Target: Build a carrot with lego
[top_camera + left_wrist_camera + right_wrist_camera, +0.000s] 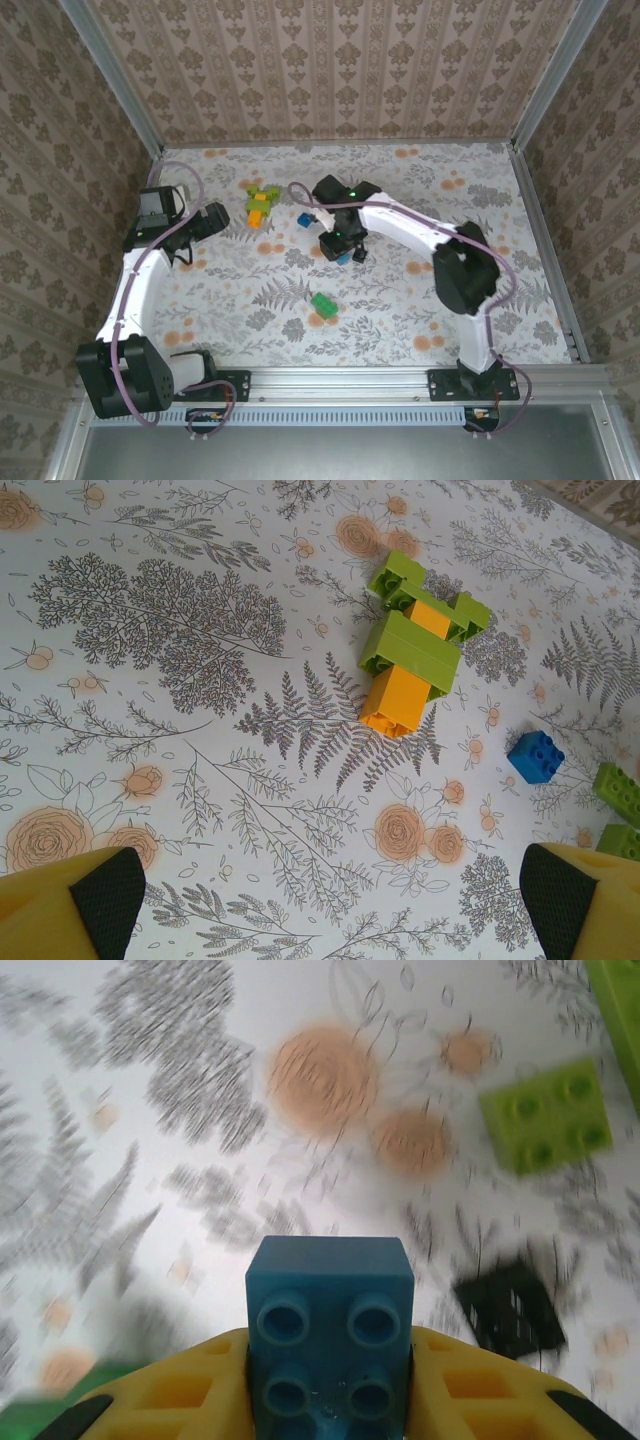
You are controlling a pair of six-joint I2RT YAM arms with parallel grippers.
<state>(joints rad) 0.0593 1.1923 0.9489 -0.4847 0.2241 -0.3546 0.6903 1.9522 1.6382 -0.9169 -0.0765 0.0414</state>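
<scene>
Clearly the build is only begun: a partly built carrot (410, 650), two orange bricks crossed by light green ones, lies toward the far left of the table (450, 300). The left pincer (330, 900) hangs over the cloth just left of it, fingers spread wide and empty. The right pincer (338, 245), at the middle of the table, is pinching a held blue brick (330, 1325), studs toward its camera; whether that brick is clear of the table I cannot tell. Loose around it are a light green brick (545, 1115) and a black brick (510, 1310), with a loose blue brick (303, 220) between the carrot and the right pincer and a dark green brick (323, 304) nearer the arms. I judge most of the joining is left. No tray or bin holds the pieces; they lie scattered on the table.
</scene>
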